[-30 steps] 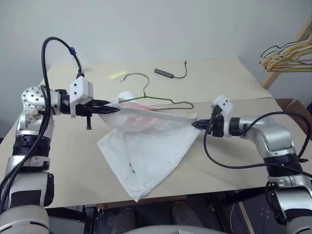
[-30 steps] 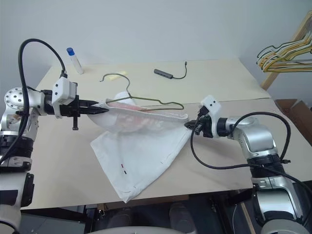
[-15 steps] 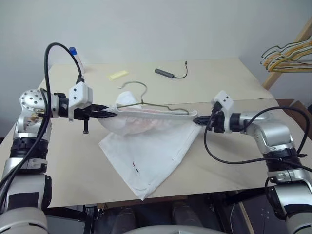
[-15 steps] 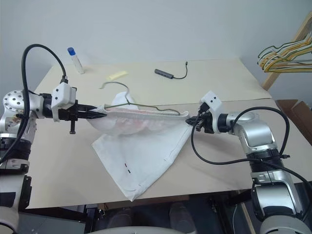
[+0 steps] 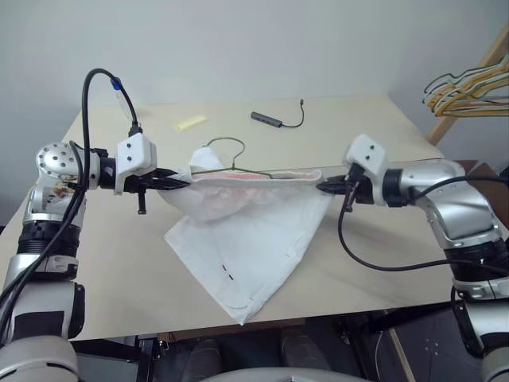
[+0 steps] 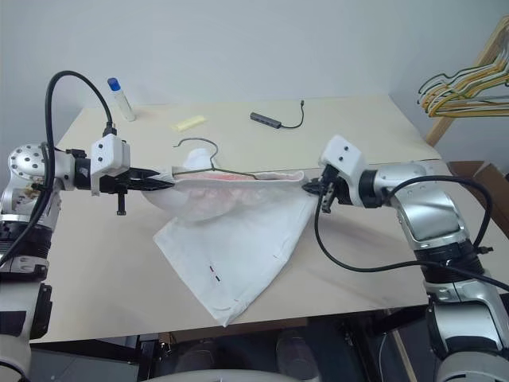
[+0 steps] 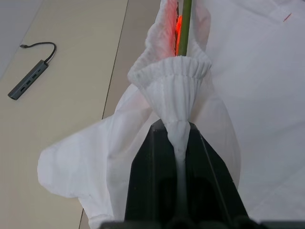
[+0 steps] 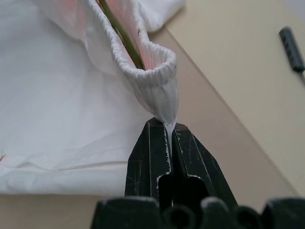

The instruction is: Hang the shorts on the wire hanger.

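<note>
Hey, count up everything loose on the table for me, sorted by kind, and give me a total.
Shorts: 1
Wire hanger: 1
USB hub with cable: 1
Blue-capped bottle: 1
Small yellow strip: 1
Total: 5

The bunched hangers hang beyond the table, so they are left out.

silver arms [image 5: 445, 195], black fingers [image 7: 157, 176], looping black cables [image 5: 374, 259]

Bare test room or lab. Plain beige counter [image 6: 119, 263] against a blank grey wall [image 6: 254, 40]. Wooden rack [image 6: 477, 60] with bunched hangers [image 6: 461, 83].
</note>
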You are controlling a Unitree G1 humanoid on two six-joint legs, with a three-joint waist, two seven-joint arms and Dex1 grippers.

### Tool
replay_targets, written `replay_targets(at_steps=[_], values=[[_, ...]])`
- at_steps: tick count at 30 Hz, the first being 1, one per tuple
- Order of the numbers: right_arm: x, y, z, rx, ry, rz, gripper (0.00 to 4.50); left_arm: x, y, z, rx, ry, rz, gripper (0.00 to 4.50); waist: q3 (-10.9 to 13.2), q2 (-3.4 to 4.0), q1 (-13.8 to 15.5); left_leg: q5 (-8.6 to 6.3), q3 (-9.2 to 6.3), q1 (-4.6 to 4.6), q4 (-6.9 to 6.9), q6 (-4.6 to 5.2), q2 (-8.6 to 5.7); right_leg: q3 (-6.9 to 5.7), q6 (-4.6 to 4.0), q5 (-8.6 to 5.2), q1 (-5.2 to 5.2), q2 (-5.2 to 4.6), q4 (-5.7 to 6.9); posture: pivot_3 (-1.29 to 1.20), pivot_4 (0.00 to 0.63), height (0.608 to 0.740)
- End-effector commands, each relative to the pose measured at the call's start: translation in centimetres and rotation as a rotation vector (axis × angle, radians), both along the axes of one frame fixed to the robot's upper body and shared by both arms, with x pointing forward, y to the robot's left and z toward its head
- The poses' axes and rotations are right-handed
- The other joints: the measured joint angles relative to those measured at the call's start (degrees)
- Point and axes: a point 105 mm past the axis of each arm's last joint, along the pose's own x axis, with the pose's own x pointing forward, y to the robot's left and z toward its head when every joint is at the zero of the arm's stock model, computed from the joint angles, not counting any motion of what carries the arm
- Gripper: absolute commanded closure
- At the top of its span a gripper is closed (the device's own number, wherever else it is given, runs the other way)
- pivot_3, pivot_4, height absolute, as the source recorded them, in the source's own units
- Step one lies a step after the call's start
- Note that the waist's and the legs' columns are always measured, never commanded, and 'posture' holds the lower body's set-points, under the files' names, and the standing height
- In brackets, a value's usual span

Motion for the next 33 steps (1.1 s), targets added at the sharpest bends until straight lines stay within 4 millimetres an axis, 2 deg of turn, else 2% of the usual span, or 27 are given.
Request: replay_targets(at_steps=[1, 4, 7, 16, 19, 22, 25, 33], values=[[-0.3, 2.2, 3.1, -0.079, -0.14, 0.04, 4.46, 0.0, -0.7, 2.8, 0.013, -0.105, -0.036, 4.5, 0.0, 0.0, 0.0, 0.0, -0.01, 0.0, 0.0, 0.0, 0.01, -0.02, 0.0, 0.0, 0.0, 0.0, 0.0, -0.11, 0.0, 0.74], [-0.8, 3.6, 3.6, -0.153, -0.193, 0.089, 4.46, 0.0, -1.0, 3.1, 0.022, -0.122, -0.049, 4.5, 0.0, 0.0, 0.1, 0.0, -0.02, -0.04, 0.0, 0.0, -0.01, -0.03, 0.0, 0.0, -0.01, -0.02, -0.02, -0.1, 0.0, 0.74], [-1.1, 4.2, 3.4, -0.188, -0.194, 0.115, 4.46, 0.0, -1.1, 3.2, 0.026, -0.132, -0.051, 4.5, 0.0, 0.0, 0.3, 0.0, -0.01, -0.09, 0.0, 0.0, -0.03, -0.04, 0.01, 0.0, -0.03, -0.04, -0.05, -0.1, 0.0, 0.74], [0.3, 3.9, 2.5, -0.256, -0.209, 0.06, 4.46, -0.3, -1.2, 3.4, 0.017, -0.14, -0.067, 4.5, 0.0, 0.0, 0.2, 0.0, 0.0, -0.12, 0.0, 0.0, -0.02, -0.02, -0.01, 0.0, -0.14, -0.03, 0.03, -0.1, 0.0, 0.74], [0.0, 4.0, 2.6, -0.246, -0.203, 0.091, 3.75, -0.4, -1.0, 3.2, 0.022, -0.137, -0.063, 4.5, 0.0, 0.0, 0.1, 0.0, 0.0, -0.17, 0.0, 0.0, -0.03, -0.01, -0.01, 0.01, -0.21, -0.03, 0.06, -0.1, 0.0, 0.74], [-1.3, 4.5, 2.4, -0.258, -0.214, 0.185, 2.75, -0.3, -1.0, 3.1, 0.021, -0.137, -0.059, 4.5, 0.0, 0.0, 0.1, 0.0, 0.0, -0.21, 0.0, 0.0, -0.03, -0.01, -0.01, 0.01, -0.29, -0.03, 0.13, -0.1, 0.0, 0.74], [-1.5, 4.4, 1.7, -0.287, -0.216, 0.217, 1.7, -0.5, -1.1, 3.2, 0.001, -0.134, -0.069, 4.5, 0.0, 0.0, 0.0, 0.0, 0.01, -0.27, 0.02, 0.0, -0.04, 0.0, -0.01, 0.01, -0.42, -0.04, 0.25, -0.1, 0.0, 0.74], [-2.6, 4.4, 0.9, -0.274, -0.171, 0.316, 1.7, -0.5, -0.8, 3.1, 0.017, -0.134, -0.06, 4.5, 0.0, 0.0, -0.1, 0.01, 0.04, -0.28, 0.04, 0.0, -0.04, 0.04, -0.01, 0.0, -0.51, -0.02, 0.39, -0.09, 0.0, 0.74]])
